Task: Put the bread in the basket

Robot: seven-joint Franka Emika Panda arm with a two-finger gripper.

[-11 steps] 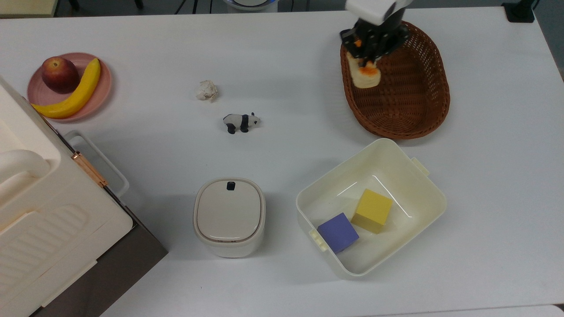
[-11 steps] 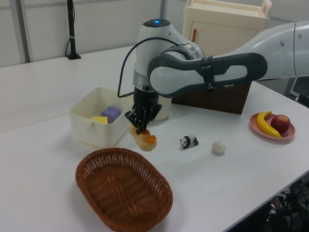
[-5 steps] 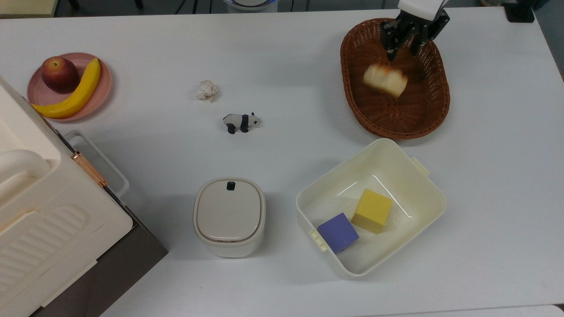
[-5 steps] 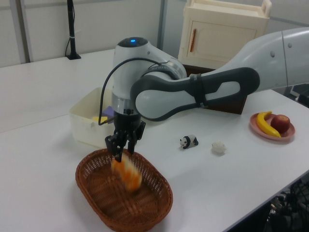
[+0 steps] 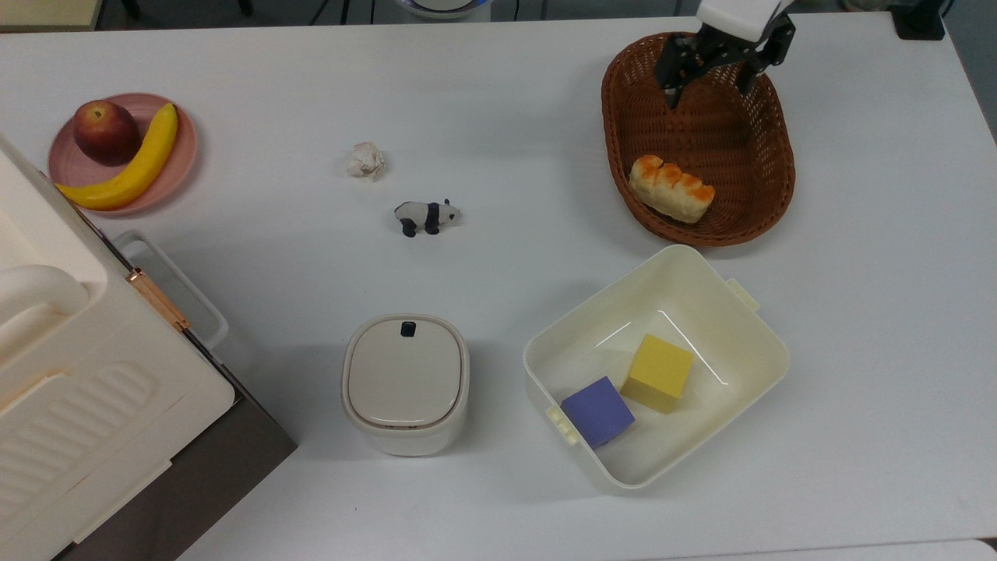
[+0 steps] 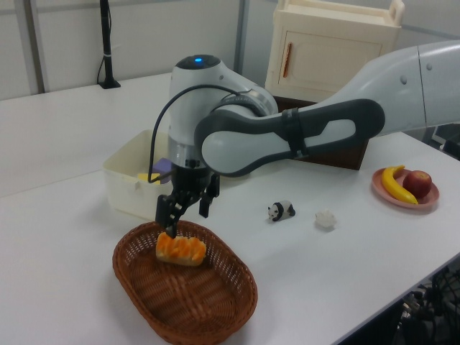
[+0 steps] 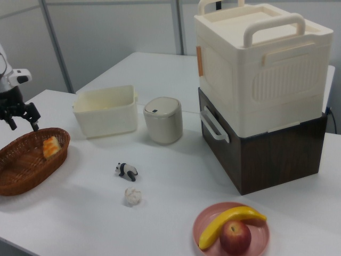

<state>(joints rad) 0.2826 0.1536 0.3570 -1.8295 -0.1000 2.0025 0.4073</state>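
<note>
A: Where does the bread [image 5: 671, 188] sit?

B: Inside the basket [image 5: 767, 204], flat on the woven floor with the glazed ridged top up, toward the end nearest the cream bin [image 5: 748, 315] in the top view. It touches nothing but wicker. The raised rim encloses it on all sides, so I judge it is unlikely to roll out.

A: And the pincer [image 5: 707, 68]?

B: Spread open, holding nothing. It hangs above the basket's other end, apart from the loaf. In the left view the pincer [image 6: 185, 210] shows a clear gap between its two fingers, just above the loaf [image 6: 180, 250].

A: Why that position?

B: My reading: a spot over the wide oval gives a loaf room to land inside the rim; the basket is far larger than the bread, so fine alignment is not needed. Height above the rim keeps the fingers clear of the wicker.

A: Task status?

B: Judged complete as things lie. Only a clear retreat of the arm seems left.

A: Anything else on the bench [image 5: 498, 101]?

B: The panda figure [image 5: 426, 215], the crumpled paper ball [image 5: 365, 160] and the pink plate [image 5: 184, 167] with banana and apple lie well apart from the basket. The bin holds a yellow block [image 5: 658, 372] and a purple block [image 5: 597, 411]. None bears on the placement.
</note>
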